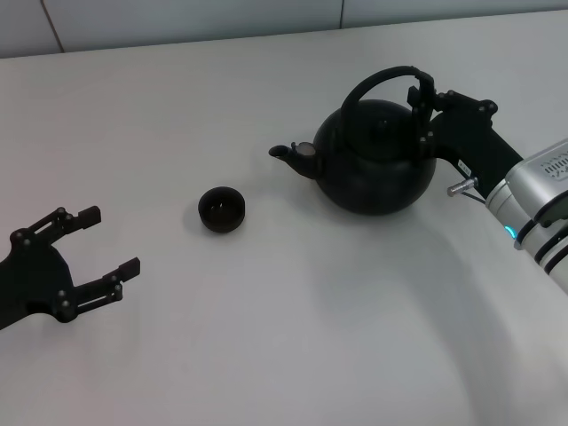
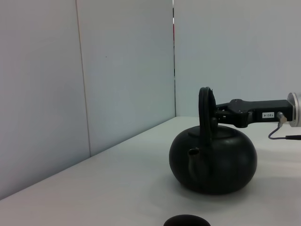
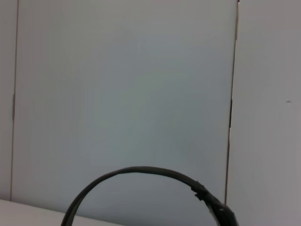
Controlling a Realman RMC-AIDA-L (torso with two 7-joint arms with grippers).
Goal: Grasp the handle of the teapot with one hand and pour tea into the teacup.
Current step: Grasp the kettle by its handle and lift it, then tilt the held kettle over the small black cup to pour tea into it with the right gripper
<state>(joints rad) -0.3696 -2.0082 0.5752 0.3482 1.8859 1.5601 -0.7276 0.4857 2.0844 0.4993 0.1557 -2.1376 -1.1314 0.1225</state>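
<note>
Right gripper (image 1: 421,111) pinching the teapot (image 1: 373,164) handle (image 1: 377,82); teacup (image 1: 221,209) stands apart on desk (image 1: 293,328); left gripper (image 1: 108,244) spread, idle.

Left gripper (image 1: 105,240) parked near the bench's front left edge, fingers wide apart. Right gripper (image 1: 421,111) reaching in from the right edge, fingers closed.

Teacup (image 1: 222,209) on table (image 1: 293,355), left of teapot (image 1: 373,160); left gripper (image 1: 105,253) farther left, nearer the robot.
</note>
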